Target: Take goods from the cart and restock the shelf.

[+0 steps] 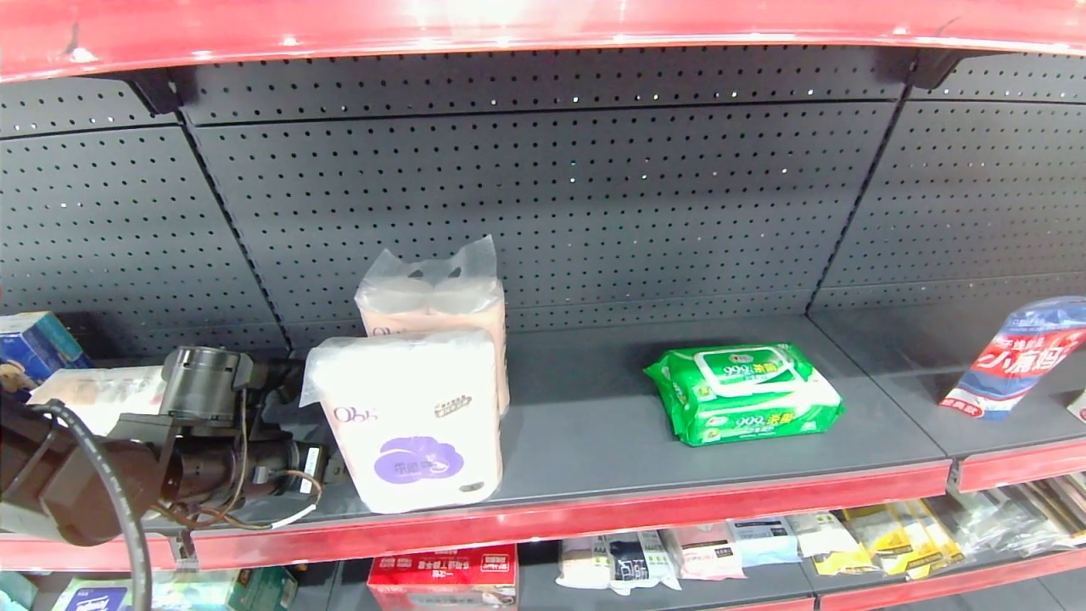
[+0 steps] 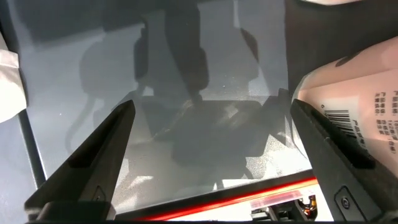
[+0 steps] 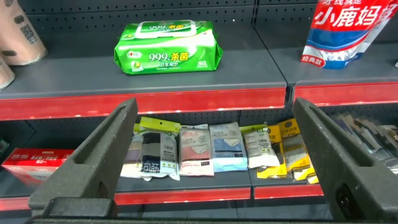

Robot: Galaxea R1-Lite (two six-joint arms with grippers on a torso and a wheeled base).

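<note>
Two toilet-paper packs stand on the grey shelf (image 1: 611, 424): a white one with a purple label (image 1: 411, 420) in front, a pinkish one (image 1: 441, 301) behind it. My left arm (image 1: 212, 433) sits on the shelf just left of the white pack. My left gripper (image 2: 212, 109) is open over bare shelf, with a pack's barcode side (image 2: 357, 93) close against one finger. A green wet-wipes pack (image 1: 745, 392) lies flat mid-shelf. My right gripper (image 3: 214, 106) is open and holds nothing, out in front of the shelf, below the green wipes (image 3: 166, 48).
A blue-and-red bag (image 1: 1014, 356) leans on the neighbouring shelf section at the right. A blue box (image 1: 34, 344) and a flat white pack (image 1: 102, 390) lie at the far left. The lower shelf (image 3: 205, 198) holds several small packets (image 3: 205, 149) and a red box (image 1: 443, 577).
</note>
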